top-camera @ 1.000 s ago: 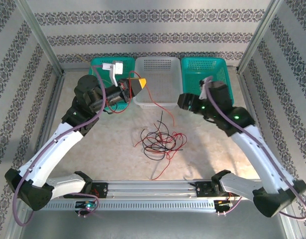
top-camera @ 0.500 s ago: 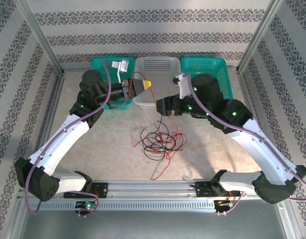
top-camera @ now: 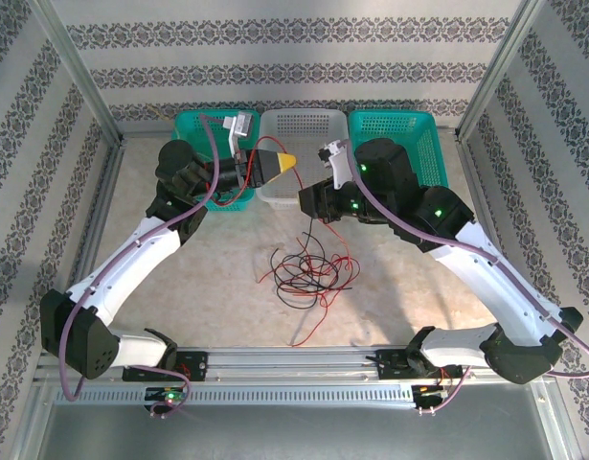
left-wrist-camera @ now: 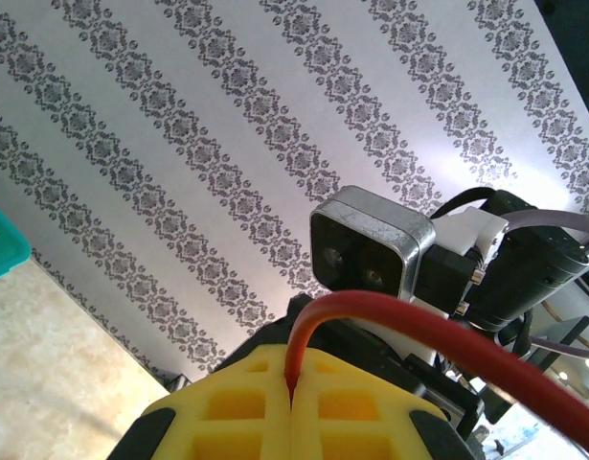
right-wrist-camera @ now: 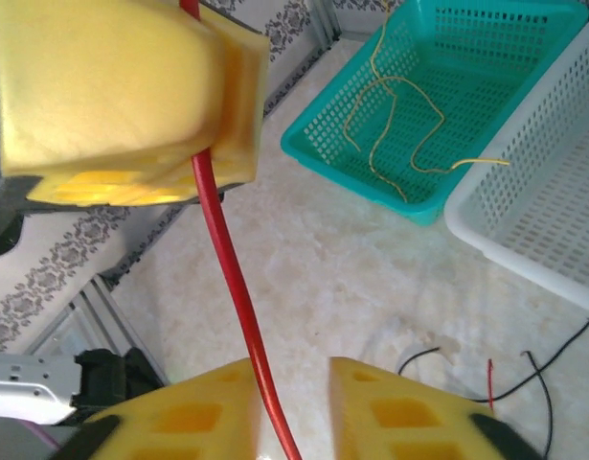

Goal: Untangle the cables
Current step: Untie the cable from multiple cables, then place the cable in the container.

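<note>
Your left gripper [top-camera: 281, 163] hangs over the left rim of the white basket [top-camera: 313, 144]. Its yellow fingers are pressed together on the red cable [left-wrist-camera: 390, 311], which comes up out of the seam between them and bends away to one side. Your right gripper [right-wrist-camera: 294, 393] is just in front of the same basket and faces the left one. Its fingers stand apart, and the red cable runs down through the gap close to one finger; you cannot tell whether it touches. The other cables [top-camera: 308, 268], red and black, lie in a loose tangle on the table [top-camera: 227, 278] in front of the white basket. In the teal basket [right-wrist-camera: 361, 177] left of the white one, a yellow cable [right-wrist-camera: 476, 161] lies alone
</note>
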